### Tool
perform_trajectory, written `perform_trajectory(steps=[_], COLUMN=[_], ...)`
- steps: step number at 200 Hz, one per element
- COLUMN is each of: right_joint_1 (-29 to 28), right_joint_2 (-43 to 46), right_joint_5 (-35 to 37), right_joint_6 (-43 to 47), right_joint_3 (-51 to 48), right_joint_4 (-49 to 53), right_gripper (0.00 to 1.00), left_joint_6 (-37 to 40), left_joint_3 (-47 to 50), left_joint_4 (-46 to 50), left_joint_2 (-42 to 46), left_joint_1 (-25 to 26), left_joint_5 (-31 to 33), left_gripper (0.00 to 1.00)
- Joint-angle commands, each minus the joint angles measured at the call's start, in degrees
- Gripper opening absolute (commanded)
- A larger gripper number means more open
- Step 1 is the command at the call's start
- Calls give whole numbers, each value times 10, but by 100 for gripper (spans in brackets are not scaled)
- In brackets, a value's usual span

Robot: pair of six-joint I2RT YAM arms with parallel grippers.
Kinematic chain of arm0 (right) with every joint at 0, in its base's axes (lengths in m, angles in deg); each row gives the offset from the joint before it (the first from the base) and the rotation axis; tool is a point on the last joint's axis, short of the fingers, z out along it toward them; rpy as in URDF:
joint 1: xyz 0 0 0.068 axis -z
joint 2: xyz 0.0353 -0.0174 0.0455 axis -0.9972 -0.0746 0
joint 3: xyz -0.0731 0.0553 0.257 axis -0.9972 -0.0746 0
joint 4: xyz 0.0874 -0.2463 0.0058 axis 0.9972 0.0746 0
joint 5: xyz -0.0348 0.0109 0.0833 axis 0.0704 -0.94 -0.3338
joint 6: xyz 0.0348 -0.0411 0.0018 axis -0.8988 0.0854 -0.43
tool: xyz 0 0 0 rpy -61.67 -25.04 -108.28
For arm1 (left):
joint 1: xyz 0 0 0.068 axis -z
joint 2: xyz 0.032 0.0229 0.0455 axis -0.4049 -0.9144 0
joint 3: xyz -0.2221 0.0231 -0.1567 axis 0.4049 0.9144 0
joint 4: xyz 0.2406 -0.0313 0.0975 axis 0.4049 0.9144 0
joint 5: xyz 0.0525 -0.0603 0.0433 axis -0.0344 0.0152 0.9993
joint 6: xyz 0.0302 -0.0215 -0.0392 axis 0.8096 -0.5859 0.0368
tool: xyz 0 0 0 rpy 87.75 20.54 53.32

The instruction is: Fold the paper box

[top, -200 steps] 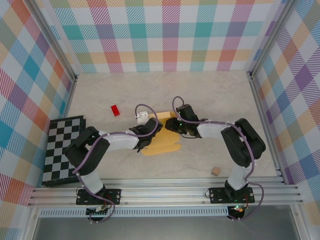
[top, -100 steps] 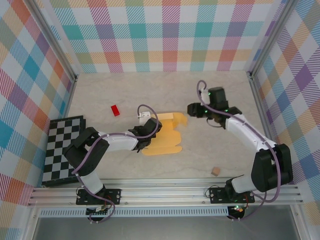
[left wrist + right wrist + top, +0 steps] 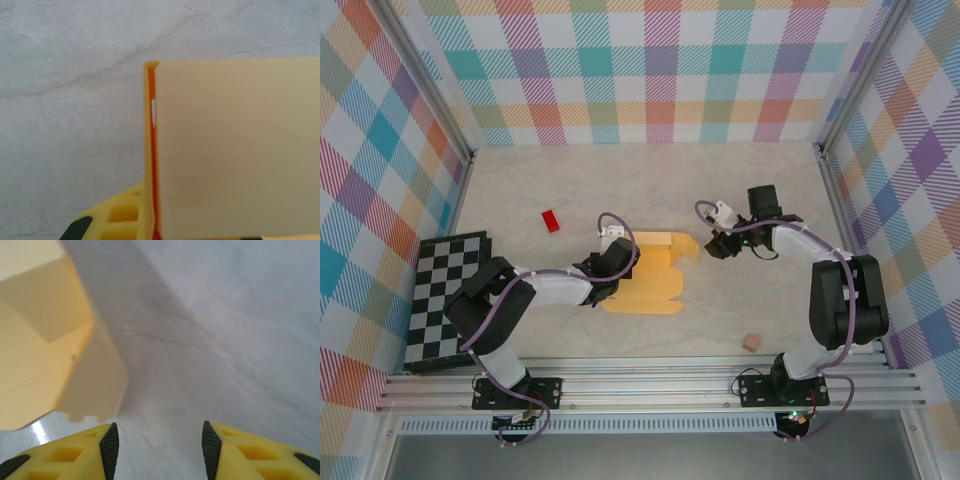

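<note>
Left wrist camera, close up: one yellow finger (image 3: 117, 220) of the left gripper (image 3: 617, 268) shows at the bottom edge, tight against the orange edge of a raised pale panel of the paper box (image 3: 235, 150). Its partner is hidden behind that panel. The jaws are pressed together, pinching the thin cardboard. The panel is cut off at the right and bottom of the frame. Beyond it lies the grey marbled table (image 3: 75, 100).

Right wrist camera: the right gripper (image 3: 160, 440) has its two yellow fingers (image 3: 75, 455) spread apart, holding nothing, with bare tabletop between the black pads. A folded corner of the box stands up and to the left of them, apart from both tips, blurred and cut off by the frame.

From above, a tan cube (image 3: 751, 343) sits nearest the arm bases, on the right. Mid-table, the box lies partly folded, with flat sheet toward the near side and a raised wall along its far side. The left arm covers its left end. The right gripper hangs just beside its far right corner. A checkerboard (image 3: 445, 295) lies by the left wall, and a red block (image 3: 551, 220) sits farther back.
</note>
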Motion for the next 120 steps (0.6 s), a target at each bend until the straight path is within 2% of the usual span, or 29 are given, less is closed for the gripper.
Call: perform_trajectory(steps=[1,49,120], right_joint_1=[-8,-35,-100], right_joint_2=[-12,-43,-57], right_joint_5=[-69,-70,-108], right_joint_6=[95,158,202], right_joint_3=[7,22,45], right_joint_4=[-3,22,66], right_gripper=[50,50,46], left_joint_6=[27,32,30], left_joint_3=[15,17,11], left_joint_4=[-18,-27,-30], left_joint_2=[18,23,19], left_joint_1=[-3,-4,-4], left_joint_5=[-19,-32,-48], left_gripper=[0,0,0])
